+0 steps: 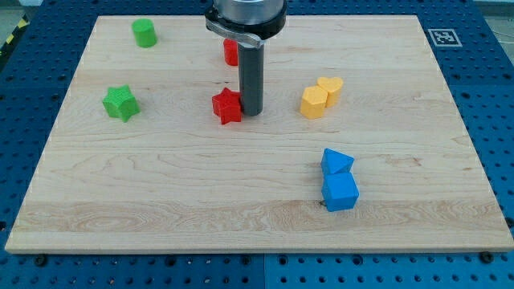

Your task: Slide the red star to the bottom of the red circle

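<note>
The red star (pixel 227 106) lies on the wooden board near the middle, a little toward the view's top. The red circle (pixel 230 52) stands above it, partly hidden behind the rod. My tip (pixel 250 111) rests on the board right beside the star's right edge, touching or nearly touching it. The dark rod rises from there to the arm's round head at the view's top.
A green circle (pixel 144 33) is at the top left and a green star (pixel 121 103) at the left. A yellow hexagon (pixel 314 102) and yellow heart (pixel 331 88) sit right of my tip. A blue triangle (pixel 336 162) and blue cube (pixel 340 192) lie at lower right.
</note>
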